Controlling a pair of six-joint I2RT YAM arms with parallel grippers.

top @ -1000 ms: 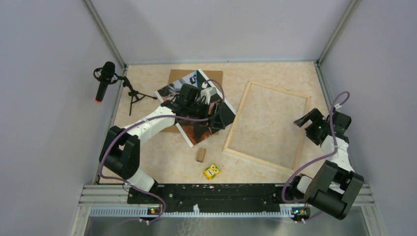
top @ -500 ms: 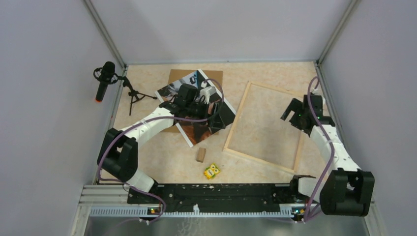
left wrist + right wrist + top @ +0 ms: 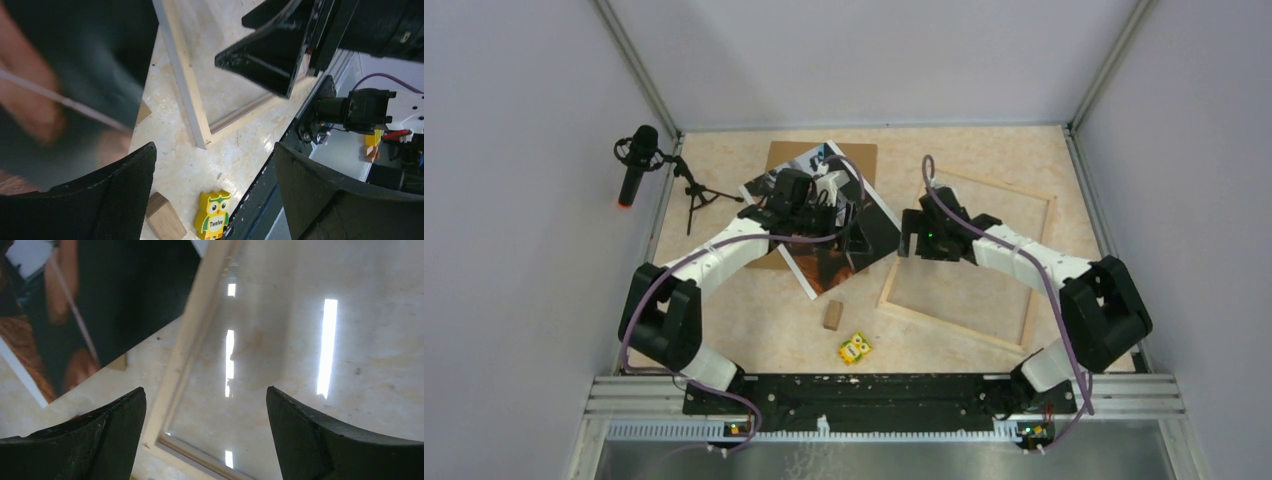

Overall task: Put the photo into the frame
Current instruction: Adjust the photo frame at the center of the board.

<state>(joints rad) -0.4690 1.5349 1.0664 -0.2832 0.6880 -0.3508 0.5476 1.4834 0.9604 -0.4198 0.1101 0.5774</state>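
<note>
From where I stand, the frame [image 3: 954, 324] lies flat on the right half of the worktop [image 3: 744, 310], turned a little askew. The pane inside its pale strips throws back bars of light.

The photo [image 3: 829, 262] lies just left of the frame, its near-right corner close to the frame's left strip. Its far part rests on the brown backing board [image 3: 789, 158].

The left arm [image 3: 724, 255] reaches forward and to the right from its base, elbow bent, with its wrist over the photo. The left tool [image 3: 214, 150] points towards the frame with its fingers [image 3: 115, 195] spread wide. Worktop and a corner of the frame show in the gap, and it grips nothing. In its wrist view the photo is a blur at the upper left, so I cannot tell whether a finger touches the print.

The right arm [image 3: 1024, 258] stretches across the frame from the right, its forearm low over the pane. The right tool [image 3: 205, 390] hangs above the frame's left strip, spread wide and holding nothing.

In front of the frame's near-left corner sit a small wooden block [image 3: 832, 315] and a yellow owl toy [image 3: 855, 348]. Far left of the frame, a microphone [image 3: 636, 160] stands on a small tripod.
</note>
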